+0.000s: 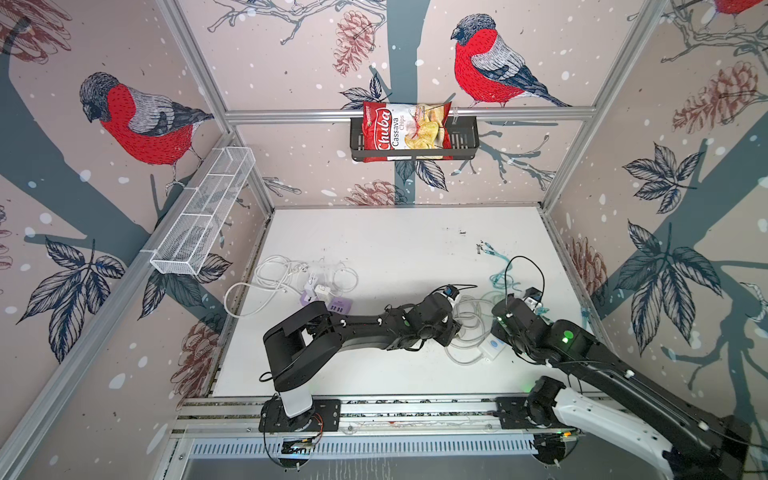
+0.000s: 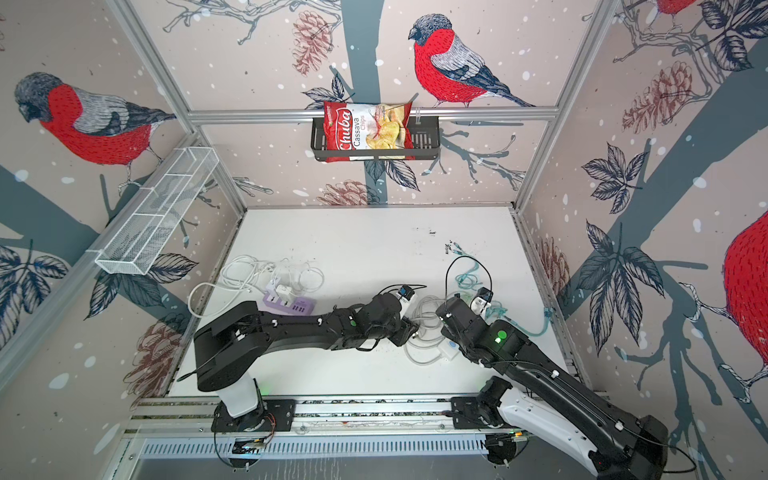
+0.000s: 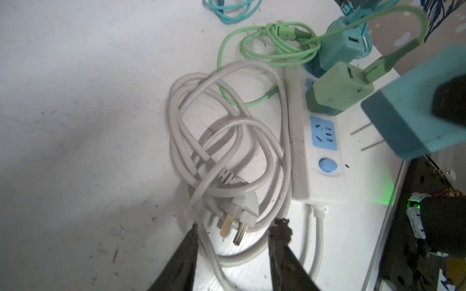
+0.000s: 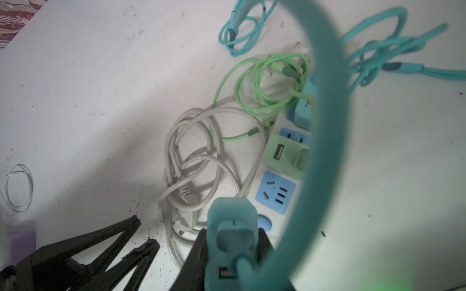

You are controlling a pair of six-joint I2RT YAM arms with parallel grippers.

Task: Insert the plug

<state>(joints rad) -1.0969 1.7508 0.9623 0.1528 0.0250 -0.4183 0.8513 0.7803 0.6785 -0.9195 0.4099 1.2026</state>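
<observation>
**Teal plug held over the strip, not yet in**

On the white desk lies the long white plastic power strip. The right end effector, the nearer one, is closed on the square teal charger plug and holds it above the strip. The left end effector stands partly open and empty. The free blue socket lies between the green adapter and the round switch. The two thin prongs point toward it.

Scuffed white tabletop, white power strip beside coiled grey cord, green cable, teal cable, purple power strip among white cables
</observation>
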